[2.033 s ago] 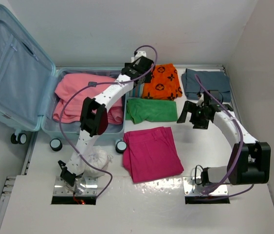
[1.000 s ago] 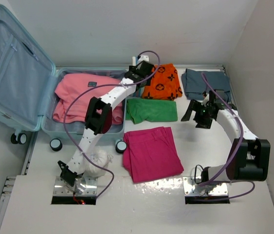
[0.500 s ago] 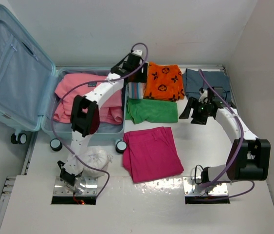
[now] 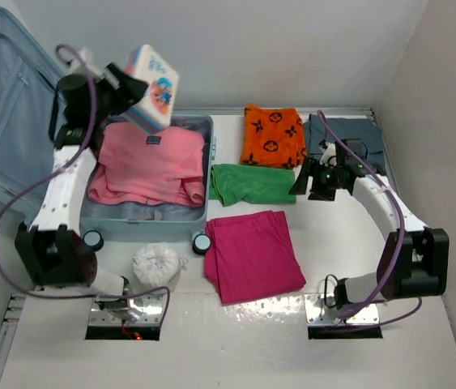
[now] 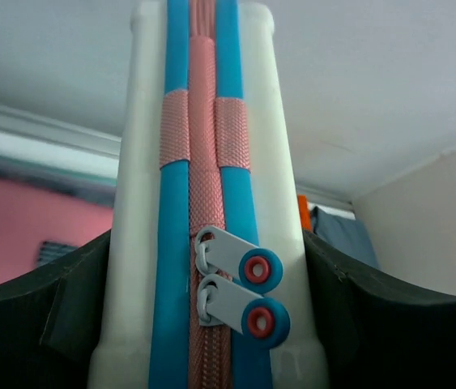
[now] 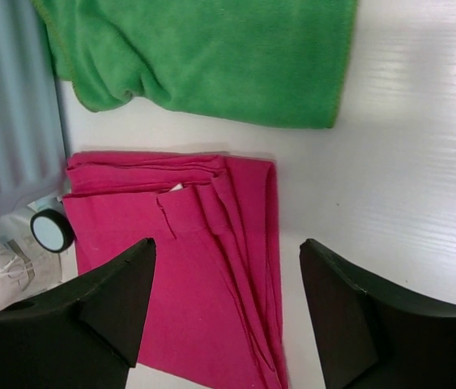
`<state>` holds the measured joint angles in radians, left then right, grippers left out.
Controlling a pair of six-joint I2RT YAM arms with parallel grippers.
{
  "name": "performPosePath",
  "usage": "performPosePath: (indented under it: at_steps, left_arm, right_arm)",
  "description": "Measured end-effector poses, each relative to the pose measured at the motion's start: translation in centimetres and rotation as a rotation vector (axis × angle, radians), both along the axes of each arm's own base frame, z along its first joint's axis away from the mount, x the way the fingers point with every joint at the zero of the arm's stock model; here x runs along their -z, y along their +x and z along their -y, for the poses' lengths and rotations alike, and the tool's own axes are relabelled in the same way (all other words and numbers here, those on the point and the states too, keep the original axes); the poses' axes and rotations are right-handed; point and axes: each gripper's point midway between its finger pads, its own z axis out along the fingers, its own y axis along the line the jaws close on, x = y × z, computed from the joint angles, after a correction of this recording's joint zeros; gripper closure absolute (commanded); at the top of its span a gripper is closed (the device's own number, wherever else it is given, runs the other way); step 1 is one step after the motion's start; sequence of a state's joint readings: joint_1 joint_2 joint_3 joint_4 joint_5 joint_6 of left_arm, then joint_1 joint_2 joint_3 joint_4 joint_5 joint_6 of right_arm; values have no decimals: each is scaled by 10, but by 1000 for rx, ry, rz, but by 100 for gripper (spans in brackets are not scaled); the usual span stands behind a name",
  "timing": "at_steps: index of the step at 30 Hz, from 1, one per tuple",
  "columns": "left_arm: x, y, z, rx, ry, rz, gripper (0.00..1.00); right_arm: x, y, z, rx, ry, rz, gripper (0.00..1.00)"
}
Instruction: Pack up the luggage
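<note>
Two robot arms work at a white table (image 4: 325,243) seen from above. A large pale-blue luggage (image 4: 9,121) lies open at the table's far left corner, its lid propped up toward the left edge. Its base holds a folded pink garment (image 4: 142,166), and two small wheels (image 4: 92,240) point toward the near edge. The left gripper (image 4: 130,87) is raised above the far rim of the luggage base and pinches a white zippered case (image 4: 156,85), which is tilted and has a cartoon print on its face. In the left wrist view the case (image 5: 211,203) stands between the dark fingers (image 5: 74,316), showing blue stripes, a salmon zip and two round-ended pulls. The right gripper (image 4: 304,180) hangs over the table just right of a green towel (image 4: 252,182). In its wrist view its fingers (image 6: 90,308) are spread wide with nothing between them, above a folded magenta cloth (image 6: 187,267). Along the far edge lie an orange cloth (image 4: 272,136) with a black pattern and, to its right, a folded grey-blue garment (image 4: 345,138). A crumpled white bag (image 4: 156,263) sits near the near edge, in front of the luggage and beside the left arm's base.
</note>
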<state>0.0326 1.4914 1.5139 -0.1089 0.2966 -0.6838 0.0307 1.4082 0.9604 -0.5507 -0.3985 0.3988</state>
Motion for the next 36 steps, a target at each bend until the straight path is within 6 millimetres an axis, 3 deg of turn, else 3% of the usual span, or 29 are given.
performPosePath:
  at_steps: [2,4,9,11,13,20,23,29,35,36]
  left_arm:
    - [19,-17,-28,-40,-34,-12,100]
    - [54,-34,-43,-53,-84,-62,100]
    - [164,-64,-26,10,-262,-308,100]
    - [187,-71,-15,41,-323,-374,100]
    - [190,-71,-5,70,-355,-378,100]
    - [169,-41,19,112,-429,-248,100]
    - [180,-30,24,93,-453,-250,100]
    - [223,-14,39,60,-488,-323,100]
    - [231,-2,47,38,-515,-297,100]
    - [233,0,48,34,-516,-293,94]
  right_arm:
    - [-1,0,-5,-18,2,4,29]
    - [-2,0,-8,-31,3,6,29]
    - [1,0,-15,-54,8,-8,29]
    - [1,1,-17,-62,11,-12,29]
    - [1,1,-19,-70,14,-12,29]
    - [0,1,-21,-83,18,-8,29]
    - [0,1,-21,-90,15,-6,29]
    - [0,0,-22,-101,24,-5,29]
    - [-4,6,-30,-129,34,4,23]
    - [-6,8,-34,-146,31,13,21]
